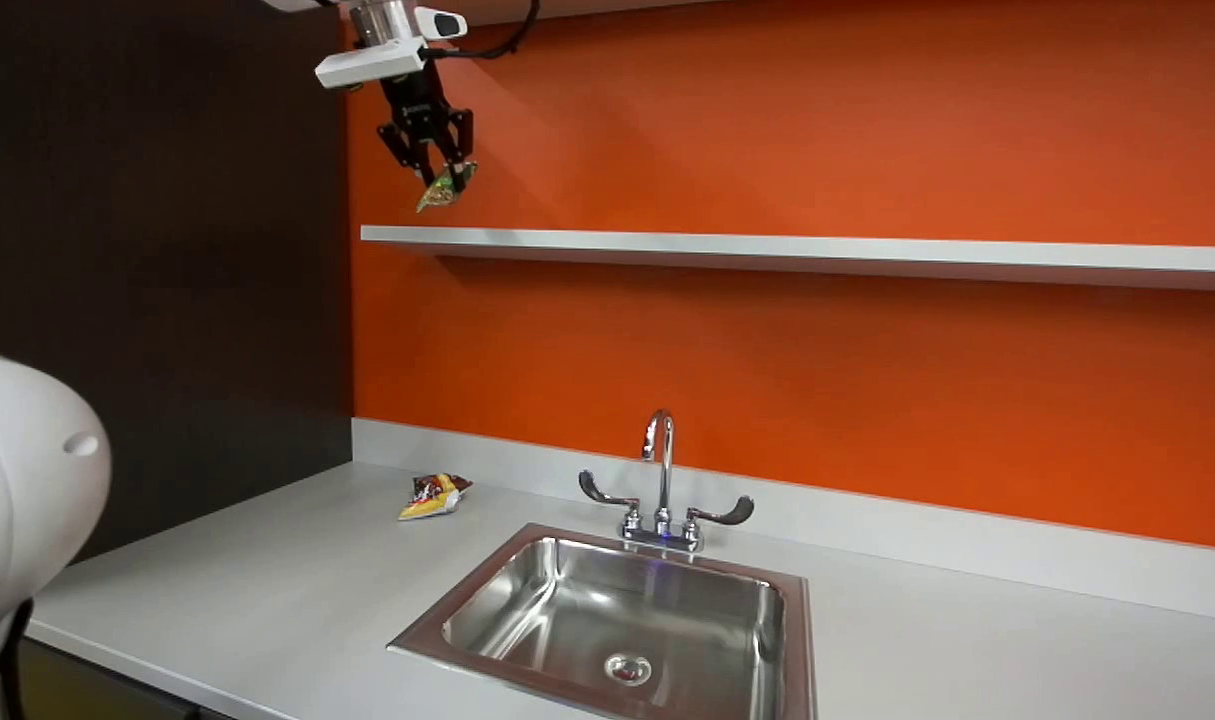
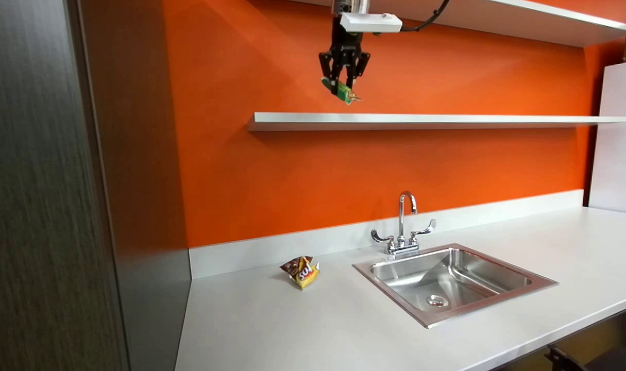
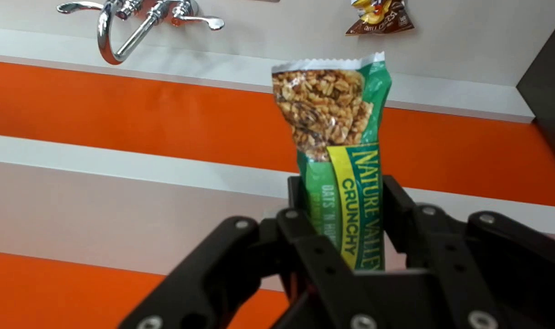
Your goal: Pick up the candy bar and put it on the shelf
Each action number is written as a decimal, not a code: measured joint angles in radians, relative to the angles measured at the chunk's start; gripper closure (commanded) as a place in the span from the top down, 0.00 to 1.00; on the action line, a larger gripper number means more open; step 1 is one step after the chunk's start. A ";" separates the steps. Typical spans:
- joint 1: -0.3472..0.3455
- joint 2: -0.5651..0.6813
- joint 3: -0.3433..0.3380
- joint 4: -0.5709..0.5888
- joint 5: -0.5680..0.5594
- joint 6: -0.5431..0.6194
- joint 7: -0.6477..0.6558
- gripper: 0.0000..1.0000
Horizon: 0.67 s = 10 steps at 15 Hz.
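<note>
The candy bar is a green Nature Valley wrapper with a granola picture, seen in both exterior views (image 1: 441, 194) (image 2: 346, 95) and large in the wrist view (image 3: 336, 137). My gripper (image 1: 446, 180) (image 2: 342, 86) (image 3: 343, 201) is shut on its middle, with a finger on each side. The bar hangs tilted in the air, higher than the white shelf (image 1: 797, 247) (image 2: 436, 119). In the wrist view the shelf (image 3: 122, 160) shows behind the bar. The bar is apart from the shelf; I cannot tell if it is over it or in front. The bar's lower end in the wrist view is hidden.
A brown and yellow snack bag (image 1: 435, 495) (image 2: 303, 272) (image 3: 382, 17) lies on the counter (image 1: 267, 590). A steel sink (image 1: 803, 650) and faucet (image 1: 665, 470) stand beside it. A dark panel (image 1: 157, 250) closes the left end. Another shelf (image 2: 544, 28) is higher up.
</note>
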<state>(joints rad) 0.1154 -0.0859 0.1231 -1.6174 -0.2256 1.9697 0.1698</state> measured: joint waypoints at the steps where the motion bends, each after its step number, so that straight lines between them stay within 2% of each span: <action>1: 0.001 0.038 0.000 0.044 -0.010 -0.014 0.000 0.18; 10: 0.030 0.315 -0.006 0.394 -0.049 -0.137 0.000 0.18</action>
<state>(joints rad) 0.1453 0.2288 0.1173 -1.2233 -0.2744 1.8328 0.1698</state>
